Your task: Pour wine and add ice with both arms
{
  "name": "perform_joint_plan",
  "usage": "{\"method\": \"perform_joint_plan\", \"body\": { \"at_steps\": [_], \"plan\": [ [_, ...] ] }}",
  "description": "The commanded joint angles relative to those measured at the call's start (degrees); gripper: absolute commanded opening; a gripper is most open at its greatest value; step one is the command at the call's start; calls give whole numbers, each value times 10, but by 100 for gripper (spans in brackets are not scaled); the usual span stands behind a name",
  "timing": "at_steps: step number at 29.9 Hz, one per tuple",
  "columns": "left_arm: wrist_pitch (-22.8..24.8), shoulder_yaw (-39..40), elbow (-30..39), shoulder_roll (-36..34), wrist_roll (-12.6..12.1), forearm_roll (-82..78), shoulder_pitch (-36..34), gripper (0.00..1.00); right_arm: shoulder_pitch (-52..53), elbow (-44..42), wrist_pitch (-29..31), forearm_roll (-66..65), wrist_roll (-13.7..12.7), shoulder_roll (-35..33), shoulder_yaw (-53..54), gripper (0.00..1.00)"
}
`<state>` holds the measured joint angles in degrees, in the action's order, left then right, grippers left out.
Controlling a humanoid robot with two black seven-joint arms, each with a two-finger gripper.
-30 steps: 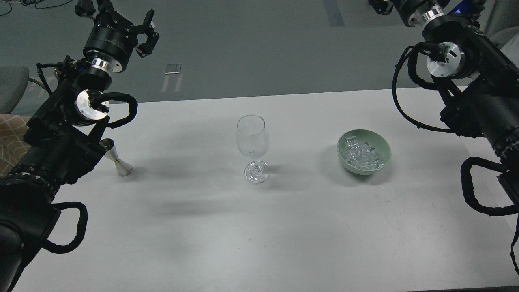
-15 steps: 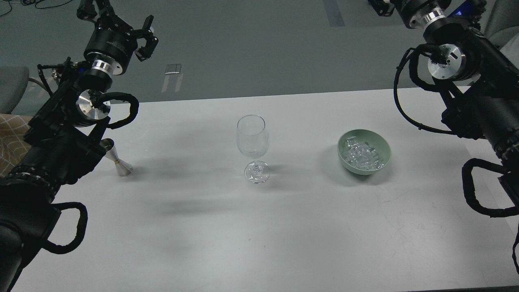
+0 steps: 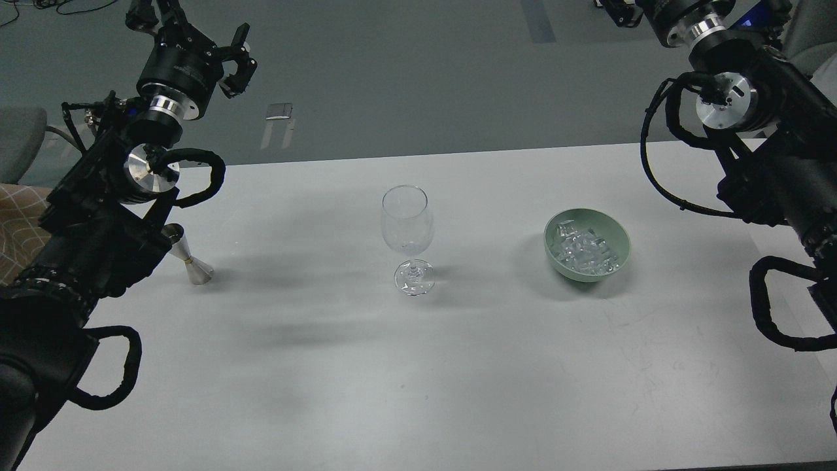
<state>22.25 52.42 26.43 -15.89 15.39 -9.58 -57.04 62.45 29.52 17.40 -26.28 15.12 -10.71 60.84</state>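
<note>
change: both arms drift a little over the last second, left gripper edges lower, right arm shifts right; nothing on the worktop moves. Likely a ready pose, no step of the task begun.
left gripper (image 3: 196,36): raised high at top left, above floor beyond the worktop's far edge; jaws spread apart, fingers (image 3: 240,40) clearly separated, nothing between them, touching nothing.
jigger (image 3: 188,258): steel, upright on worktop at left, partly hidden behind left arm; contents cannot be seen.
worktop (image 3: 405,392): white, carries all items.
glass (image 3: 407,235): stemmed, upright at centre, looks empty; no wine, no ice in it.
bowl (image 3: 587,244): green, right of glass, well apart from it.
ice (image 3: 582,250): clear cubes heaped inside bowl, none outside.
right gripper (image 3: 618,10): at top edge, mostly cut off; cannot tell whether jaws are apart or closed, or whether anything is held.
progress: judged at the very start; pour and ice both not yet done.
next: probably left arm comes down to jigger, right arm to bowl; jigger sits tight by left arm, knock risk.
</note>
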Motion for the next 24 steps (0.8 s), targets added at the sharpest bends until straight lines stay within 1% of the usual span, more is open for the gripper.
{"method": "perform_joint_plan", "body": {
  "at_steps": [1, 18, 24],
  "plan": [
    [2, 0, 1, 0, 0, -1, 1, 100, 0, 0, 0, 0, 0, 0, 0, 100],
    [2, 0, 2, 3, -1, -2, 2, 100, -2, 1, 1, 0, 1, -10, 1, 100],
    [2, 0, 16, -1, 0, -2, 10, 100, -18, 38, -3, 0, 1, -21, 2, 100]
  ]
}}
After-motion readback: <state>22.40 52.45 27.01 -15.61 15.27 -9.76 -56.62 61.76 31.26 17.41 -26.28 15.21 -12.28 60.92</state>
